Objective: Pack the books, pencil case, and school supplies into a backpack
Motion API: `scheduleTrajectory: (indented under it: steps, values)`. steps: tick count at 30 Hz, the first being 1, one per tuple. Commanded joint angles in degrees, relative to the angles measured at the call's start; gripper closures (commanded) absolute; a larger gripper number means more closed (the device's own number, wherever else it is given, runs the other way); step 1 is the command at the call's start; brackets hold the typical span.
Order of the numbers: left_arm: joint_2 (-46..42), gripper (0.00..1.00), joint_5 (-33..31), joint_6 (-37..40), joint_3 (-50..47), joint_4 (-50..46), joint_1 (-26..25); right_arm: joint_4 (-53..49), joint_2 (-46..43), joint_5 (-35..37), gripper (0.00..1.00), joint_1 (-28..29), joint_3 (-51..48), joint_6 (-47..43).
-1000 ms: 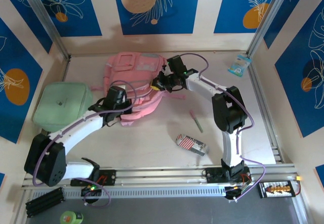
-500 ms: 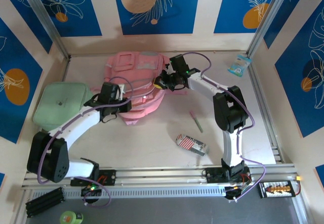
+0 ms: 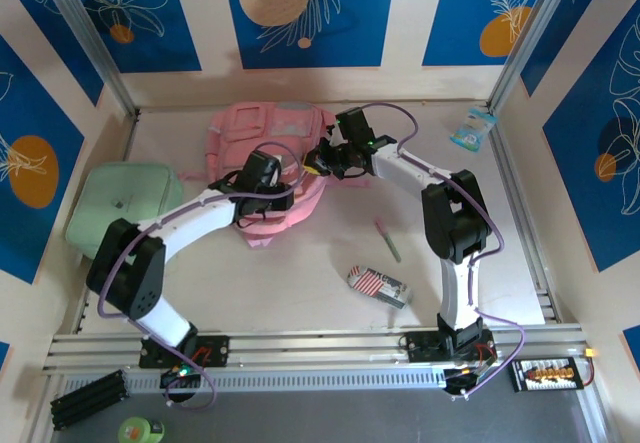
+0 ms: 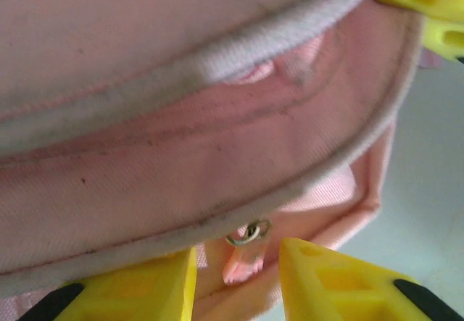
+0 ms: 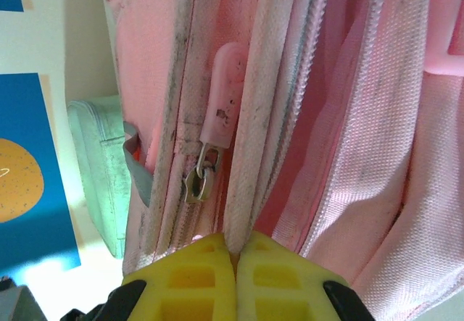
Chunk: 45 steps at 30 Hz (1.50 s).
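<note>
One soft pink fabric backpack (image 3: 268,131): we log right gripper (image 5: 235,247) clenched on its piping (image 5: 250,154), left gripper (image 4: 238,254) released beside its zipper pull (image 4: 247,232).

Right gripper (image 5: 235,252): yellow fingertips pressed together, pinching a soiled whitish seam of the pink backpack (image 5: 348,154). Just above-left of the fingertips: pink zipper pull (image 5: 225,89) hanging on a metal slider (image 5: 197,183). Farther left, beyond the backpack: mint-green case (image 5: 98,169).
</note>
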Motion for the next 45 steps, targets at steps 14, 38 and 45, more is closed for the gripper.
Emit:
scheduleTrajectory:
  steps: [14, 38, 45]
  values:
    - [1.4, 1.0, -6.8, -3.1, 5.1, -6.9, -0.8, 2.9, -4.0, -0.7, 0.98, 0.0, -1.6, -1.5]
    - [-4.0, 0.98, -10.3, 5.1, -0.9, -18.3, 15.6, 0.9, -6.5, 5.4, 0.98, 0.0, -2.2, -4.7]
    - [-0.7, 0.96, -13.3, 8.9, 3.3, -18.4, 18.8, 1.1, -7.4, 5.4, 0.98, -0.2, -3.1, -4.9]
